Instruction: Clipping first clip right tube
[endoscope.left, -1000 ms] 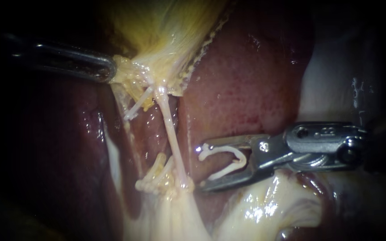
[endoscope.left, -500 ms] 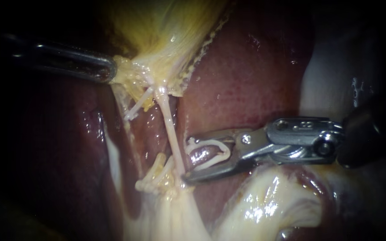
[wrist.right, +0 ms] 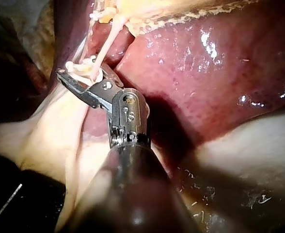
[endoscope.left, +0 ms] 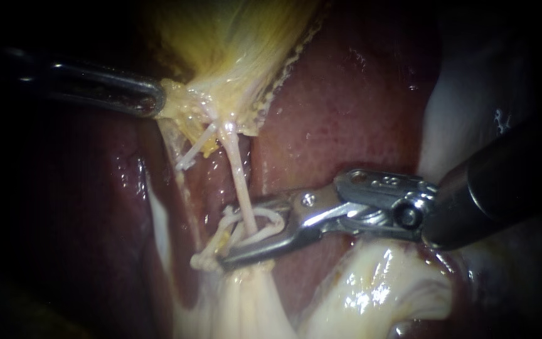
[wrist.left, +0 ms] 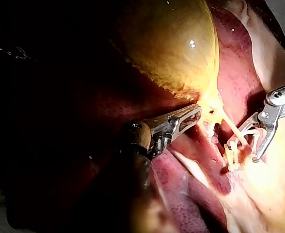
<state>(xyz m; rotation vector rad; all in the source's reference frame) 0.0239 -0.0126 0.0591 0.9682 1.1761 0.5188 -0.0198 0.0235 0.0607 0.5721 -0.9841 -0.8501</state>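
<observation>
A thin pale right tube (endoscope.left: 238, 182) runs down from the yellow gallbladder (endoscope.left: 233, 37) to pale tissue below. A shorter left tube (endoscope.left: 192, 150) slants beside it. My right instrument (endoscope.left: 230, 237) comes in from the right. Its jaws are open and straddle the lower part of the right tube, with a white clip (endoscope.left: 265, 220) seated inside them. The right wrist view shows the same jaws (wrist.right: 77, 73) around that tube (wrist.right: 106, 48). My left instrument (endoscope.left: 155, 100) is shut on the yellow tissue at the gallbladder's neck, as the left wrist view (wrist.left: 196, 114) also shows.
Dark red liver (endoscope.left: 340, 107) lies behind and right of the tubes. Glossy pale fatty tissue (endoscope.left: 371, 289) sits under the right instrument's shaft. A clump of whitish strands (endoscope.left: 208, 257) lies at the tubes' lower end.
My right instrument has moved left with the clip, from beside the right tube to astride it. The left instrument has held still.
</observation>
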